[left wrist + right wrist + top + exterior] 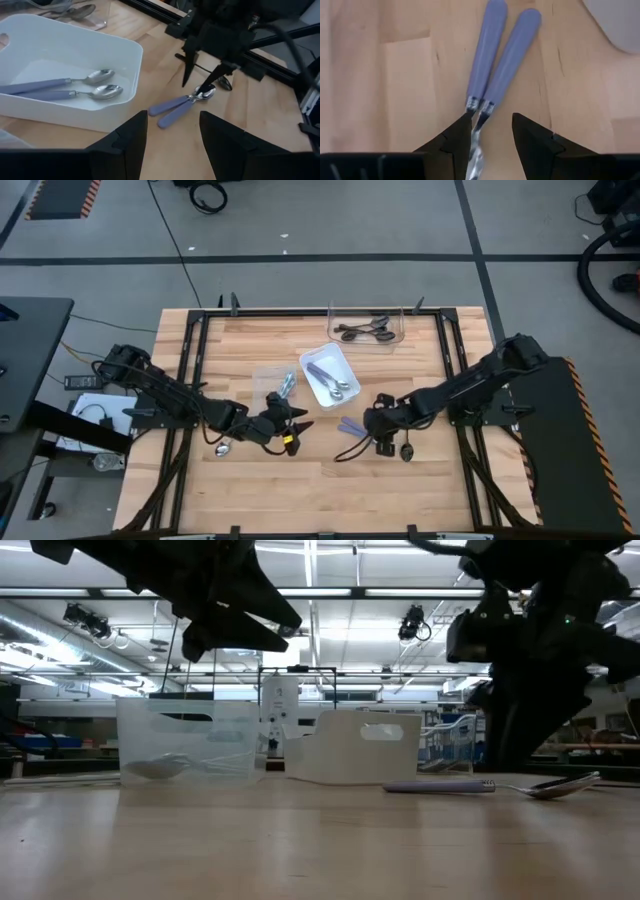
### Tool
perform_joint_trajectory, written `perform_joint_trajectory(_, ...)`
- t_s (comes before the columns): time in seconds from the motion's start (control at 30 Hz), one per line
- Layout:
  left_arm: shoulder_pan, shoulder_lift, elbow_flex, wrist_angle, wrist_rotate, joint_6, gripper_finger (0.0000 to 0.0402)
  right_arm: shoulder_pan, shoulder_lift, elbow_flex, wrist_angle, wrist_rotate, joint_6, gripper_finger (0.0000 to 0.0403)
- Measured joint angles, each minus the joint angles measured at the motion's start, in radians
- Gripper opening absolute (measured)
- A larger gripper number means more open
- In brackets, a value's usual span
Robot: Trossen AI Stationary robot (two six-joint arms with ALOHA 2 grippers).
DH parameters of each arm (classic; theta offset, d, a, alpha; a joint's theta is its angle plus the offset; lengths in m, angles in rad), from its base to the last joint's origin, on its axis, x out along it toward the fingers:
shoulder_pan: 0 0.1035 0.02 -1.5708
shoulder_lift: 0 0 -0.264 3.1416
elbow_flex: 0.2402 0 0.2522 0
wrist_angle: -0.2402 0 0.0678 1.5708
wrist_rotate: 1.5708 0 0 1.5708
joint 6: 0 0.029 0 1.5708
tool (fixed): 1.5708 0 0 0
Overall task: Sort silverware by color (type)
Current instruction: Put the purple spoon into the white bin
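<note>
We see two purple-handled spoons (500, 60) lying side by side, handles pointing left; our right gripper (492, 132) straddles their necks, fingers apart.

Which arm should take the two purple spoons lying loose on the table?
Right. The right gripper hangs with open jaws directly over the two purple spoons; the left gripper sits farther off.

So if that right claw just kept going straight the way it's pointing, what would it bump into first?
Most likely the two purple-handled spoons lying side by side on the table. The right gripper hovers with its jaws open right over their necks, though how far above them is hard to judge.
</note>
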Motion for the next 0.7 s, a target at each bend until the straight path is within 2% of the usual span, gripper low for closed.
perform_joint_trajectory(0.27, -0.043, 0.000, 0.000, -0.008, 0.000, -0.037, 0.0188, -0.046, 0.090, 0.038, -0.006, 0.004, -0.069, 0.0153)
perform_joint_trajectory(0.47, -0.073, 0.000, 0.000, -0.007, 0.000, -0.038, 0.0188, -0.099, 0.079, 0.037, -0.050, -0.047, -0.064, 0.0151)
perform_joint_trajectory(0.7, -0.085, 0.000, 0.000, -0.008, 0.000, -0.038, 0.0188, -0.112, 0.086, 0.031, -0.048, -0.073, -0.068, 0.0108)
